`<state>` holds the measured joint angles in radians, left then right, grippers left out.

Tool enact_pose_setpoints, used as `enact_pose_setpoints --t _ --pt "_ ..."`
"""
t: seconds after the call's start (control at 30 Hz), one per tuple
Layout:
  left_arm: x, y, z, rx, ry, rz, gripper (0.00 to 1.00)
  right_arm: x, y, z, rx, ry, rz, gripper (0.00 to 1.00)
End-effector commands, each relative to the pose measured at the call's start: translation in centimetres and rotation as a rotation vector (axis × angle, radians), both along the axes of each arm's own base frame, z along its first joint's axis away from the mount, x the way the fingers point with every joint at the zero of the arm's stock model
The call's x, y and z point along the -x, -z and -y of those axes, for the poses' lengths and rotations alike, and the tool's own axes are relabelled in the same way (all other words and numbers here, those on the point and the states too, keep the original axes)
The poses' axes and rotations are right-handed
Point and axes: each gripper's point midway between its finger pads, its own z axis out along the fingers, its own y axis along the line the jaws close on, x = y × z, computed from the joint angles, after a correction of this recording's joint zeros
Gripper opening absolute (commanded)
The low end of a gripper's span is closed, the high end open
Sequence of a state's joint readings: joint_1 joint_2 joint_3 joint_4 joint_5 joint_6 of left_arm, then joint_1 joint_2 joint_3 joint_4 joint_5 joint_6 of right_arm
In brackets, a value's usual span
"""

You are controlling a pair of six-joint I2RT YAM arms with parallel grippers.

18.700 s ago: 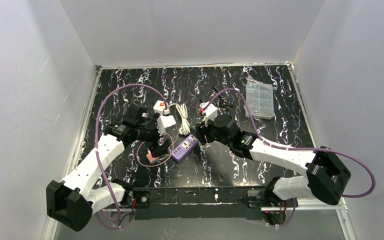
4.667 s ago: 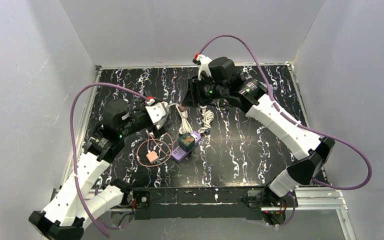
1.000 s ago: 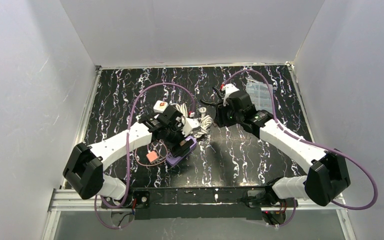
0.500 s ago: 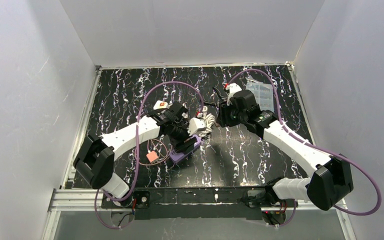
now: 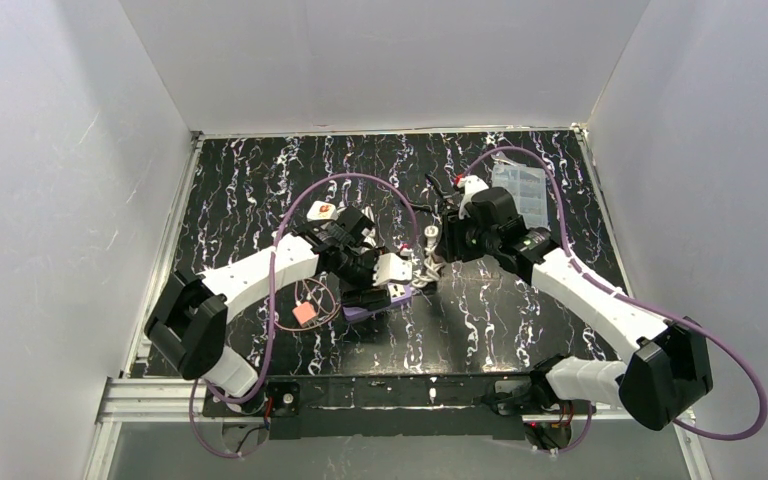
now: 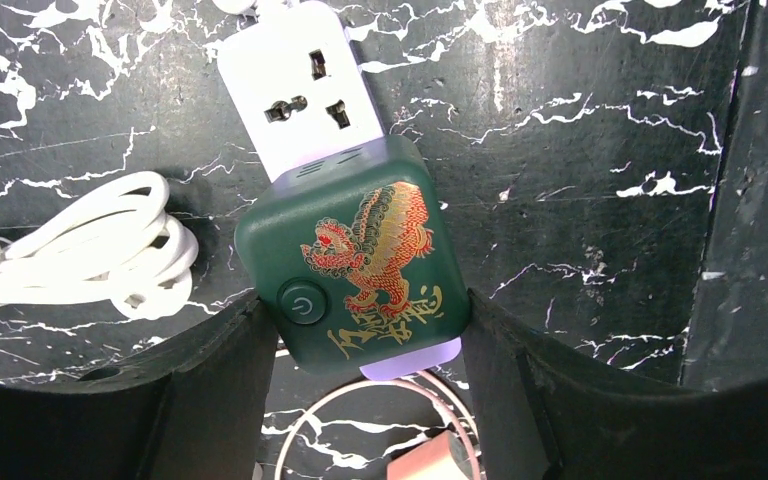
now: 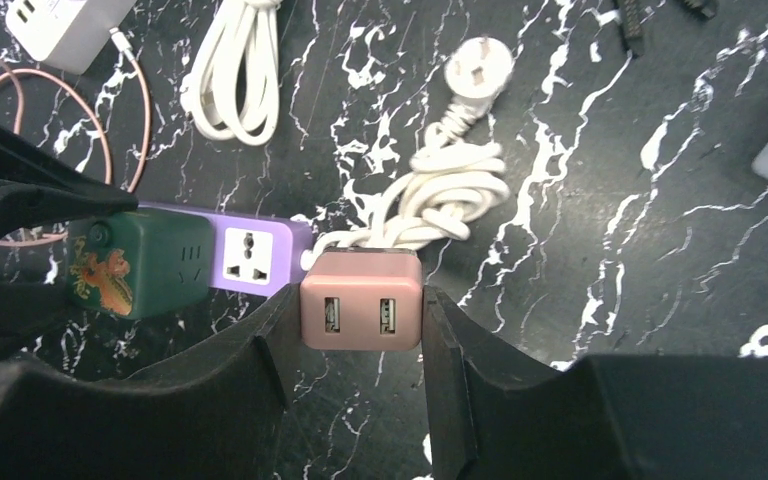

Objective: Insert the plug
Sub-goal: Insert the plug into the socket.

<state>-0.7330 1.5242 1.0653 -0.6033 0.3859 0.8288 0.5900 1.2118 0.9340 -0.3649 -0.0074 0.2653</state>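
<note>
Over the last half second the right gripper [image 7: 358, 300] has slid down and left in the top view, nearing the purple power strip [image 7: 260, 250]. The strip now lies flatter across that frame than before.

The right gripper's fingers are clamped on the two sides of a pink USB charger plug [image 7: 361, 313], whose two ports face the wrist camera. In the right wrist view this plug sits at the centre of the frame, over the strip's end and just right of the free universal socket [image 7: 248, 248]. Whether it touches the strip cannot be told.

The left gripper [image 6: 362, 300] is closed on a green adapter [image 6: 355, 265] with a gold-and-red dragon print, one finger pressed to each side. That adapter is seated on the strip and fills the middle of the left wrist view, with the open socket above it.

In the right wrist view a bundled white cord [image 7: 450, 195] ending in a white mains plug [image 7: 480, 68] lies beyond the pink plug, toward the upper right. A second coiled white cable [image 7: 240, 70] and a white charger [image 7: 55, 25] lie in the upper left.
</note>
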Motion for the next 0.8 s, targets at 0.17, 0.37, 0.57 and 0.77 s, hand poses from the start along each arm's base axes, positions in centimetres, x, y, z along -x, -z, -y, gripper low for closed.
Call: enact_pose_setpoints --t 0.17,0.37,0.57,0.77 --pt "-1.9 1.0 -1.8 -0.091 -0.029 0.062 0.83 1.6 -0.6 -2.5 -0.060 -0.011 -0.010 0.01" --pt "-2.3 -4.5 -2.0 0.023 -0.142 0.127 0.98 3.4 -0.3 -6.0 -0.007 -0.040 0.010 0.01" --pt "-1.2 -10.5 -4.6 0.200 -0.320 0.114 0.98 4.7 0.2 -9.0 0.027 -0.090 0.052 0.01" --pt "-0.3 -12.4 -8.3 0.218 -0.429 0.171 0.98 4.6 1.2 -9.8 0.075 -0.092 0.107 0.01"
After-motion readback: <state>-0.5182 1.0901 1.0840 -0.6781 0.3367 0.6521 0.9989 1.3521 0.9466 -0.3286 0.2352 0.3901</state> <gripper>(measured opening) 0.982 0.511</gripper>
